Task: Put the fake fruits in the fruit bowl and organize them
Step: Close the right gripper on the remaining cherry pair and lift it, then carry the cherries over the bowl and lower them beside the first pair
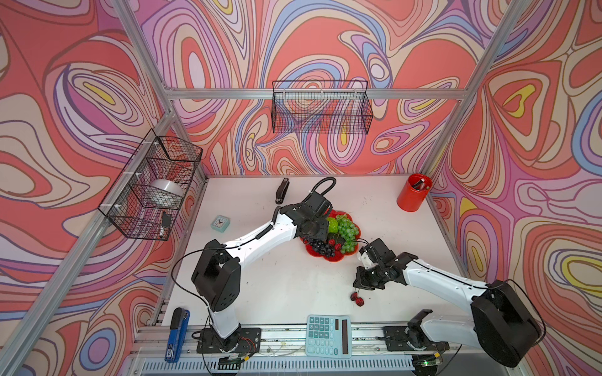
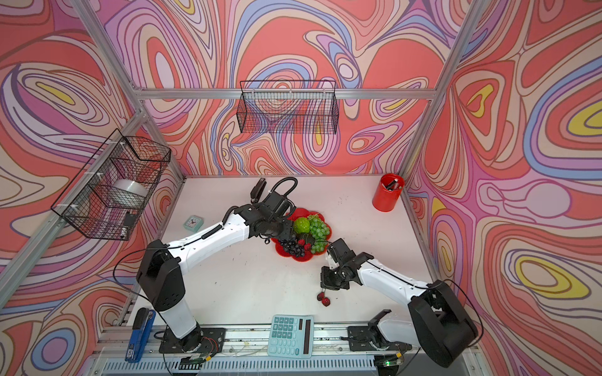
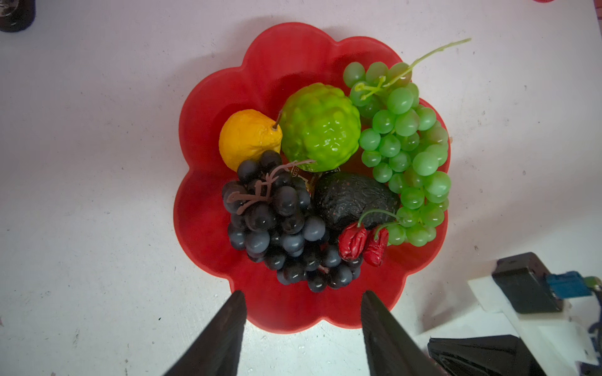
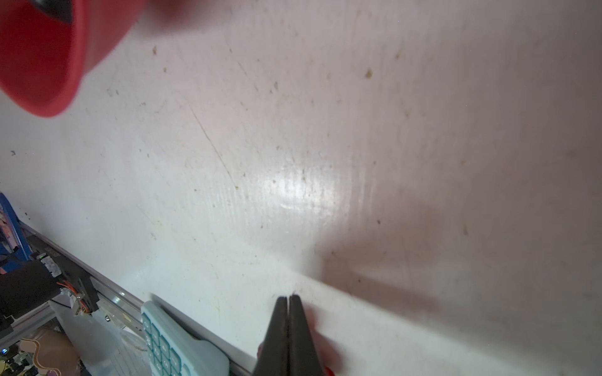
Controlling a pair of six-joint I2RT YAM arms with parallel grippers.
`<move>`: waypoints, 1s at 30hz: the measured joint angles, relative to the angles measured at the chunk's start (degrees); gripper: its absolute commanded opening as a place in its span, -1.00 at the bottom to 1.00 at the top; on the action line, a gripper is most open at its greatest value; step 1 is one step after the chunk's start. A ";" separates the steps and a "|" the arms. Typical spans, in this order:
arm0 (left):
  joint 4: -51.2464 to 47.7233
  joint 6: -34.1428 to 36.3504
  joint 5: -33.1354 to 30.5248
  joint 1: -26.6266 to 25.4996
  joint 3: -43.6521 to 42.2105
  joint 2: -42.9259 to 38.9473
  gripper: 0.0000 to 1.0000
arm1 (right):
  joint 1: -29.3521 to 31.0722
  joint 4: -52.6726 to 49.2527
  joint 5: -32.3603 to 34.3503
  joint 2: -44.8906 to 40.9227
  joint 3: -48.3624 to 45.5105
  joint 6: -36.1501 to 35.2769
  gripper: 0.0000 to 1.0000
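Now pinching thin stems of red berries near calculator with shut right gripper, likely for lift toward fruit bowl; holding left gripper open, empty, above bowl

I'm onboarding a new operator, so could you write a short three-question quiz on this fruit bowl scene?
1. True or false: the right gripper is shut on the stems of the red berries outside the fruit bowl.
2. What sits in the bowl between the yellow fruit and the green grape bunch?
A. bumpy lime-green ball
B. teal calculator
C. blue stapler
3. Fill in: above the bowl, the left gripper has its jaws ____.

Key: 1 true; 2 A; 3 open.
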 measured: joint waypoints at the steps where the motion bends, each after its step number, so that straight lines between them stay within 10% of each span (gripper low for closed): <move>1: 0.00 0.00 0.00 0.02 -0.02 0.00 0.20 | 0.00 -0.07 0.09 -0.31 0.00 0.04 -1.00; 30: 1.07 -4.63 -1.16 4.94 -12.94 -12.83 0.40 | -9.57 -2.14 -2.91 15.43 39.56 -8.66 -1.00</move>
